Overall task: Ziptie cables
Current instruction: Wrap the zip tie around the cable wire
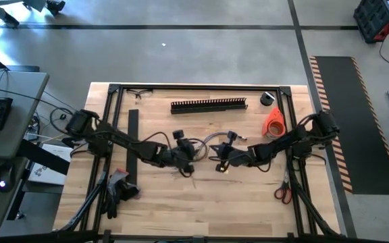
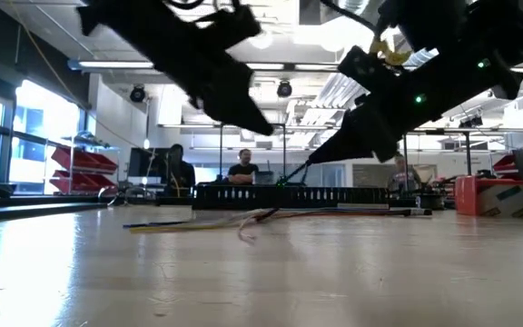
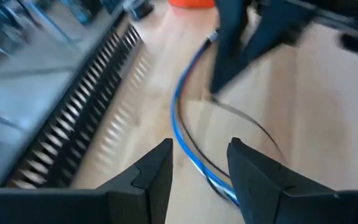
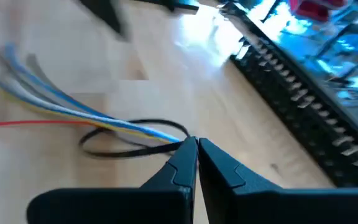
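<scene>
While both dark arms reach in toward the middle of the wooden table (image 1: 201, 202), the cables (image 4: 73, 111) lie loose on the bare wood there, a thin bundle of blue, white and yellowish wires with one red strand running off to the side. The right gripper (image 4: 194, 152) hangs just above the bundle's near end with its jaws pressed fully together, the tips right at a thin black loop (image 4: 114, 146) that circles the wires; whether the tips actually pinch that loop cannot be told. The left gripper (image 3: 201, 165) hovers over the same bundle from the opposite side, its two fingers (image 3: 157, 171) parted by a narrow gap and holding nothing, the wires curving away between them toward the right arm. A long black slotted strip (image 1: 209, 105) sits near the table's far edge, well apart from the wires, with an orange object (image 1: 273, 122) near the right arm and red-handled scissors (image 1: 282, 194) by the right frame post. Seated people (image 2: 243, 166) show in the room beyond.
</scene>
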Controlling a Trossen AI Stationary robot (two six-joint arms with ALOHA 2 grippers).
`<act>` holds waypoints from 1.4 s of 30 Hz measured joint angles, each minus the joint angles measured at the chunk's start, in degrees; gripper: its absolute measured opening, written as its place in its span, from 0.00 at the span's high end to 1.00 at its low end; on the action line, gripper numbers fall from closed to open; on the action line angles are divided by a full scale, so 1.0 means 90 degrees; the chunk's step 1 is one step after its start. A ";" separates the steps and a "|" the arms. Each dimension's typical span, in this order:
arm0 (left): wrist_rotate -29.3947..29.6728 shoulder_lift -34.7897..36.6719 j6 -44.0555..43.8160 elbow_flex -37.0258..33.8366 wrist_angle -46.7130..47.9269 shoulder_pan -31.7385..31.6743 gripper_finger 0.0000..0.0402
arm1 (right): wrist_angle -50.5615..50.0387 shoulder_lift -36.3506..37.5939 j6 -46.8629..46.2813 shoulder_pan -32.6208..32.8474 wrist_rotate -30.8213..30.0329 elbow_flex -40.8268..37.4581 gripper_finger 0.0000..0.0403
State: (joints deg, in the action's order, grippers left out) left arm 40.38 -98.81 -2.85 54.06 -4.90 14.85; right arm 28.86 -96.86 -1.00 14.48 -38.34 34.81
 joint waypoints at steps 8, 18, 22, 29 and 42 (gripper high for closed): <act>-0.0743 0.0244 -0.1898 -0.1398 -0.1404 -0.0007 0.66 | -0.0015 0.0000 0.1352 -0.0195 -0.0751 0.0000 1.00; -0.1255 -0.0026 -0.1485 -0.1855 -0.3227 -0.0367 0.56 | 0.0011 0.0000 0.4135 -0.0190 -0.1002 0.0067 1.00; -0.1320 -0.0159 -0.0397 -0.1857 -0.4099 -0.0733 0.54 | 0.0012 0.0005 0.5475 -0.0193 -0.1524 0.0227 1.00; -0.2492 -0.0191 0.1199 -0.1857 -0.4748 -0.1470 0.51 | 0.0005 0.0010 0.5709 -0.0195 -0.0140 0.0345 1.00; -0.4143 -0.0191 0.2226 -0.1860 -0.4780 -0.1778 0.51 | -0.0026 0.0010 0.4575 -0.0231 0.0482 0.0313 1.00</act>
State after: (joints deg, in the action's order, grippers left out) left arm 3.09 -100.53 17.19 37.32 -47.92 -1.15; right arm 28.62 -96.77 40.17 12.40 -34.00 37.63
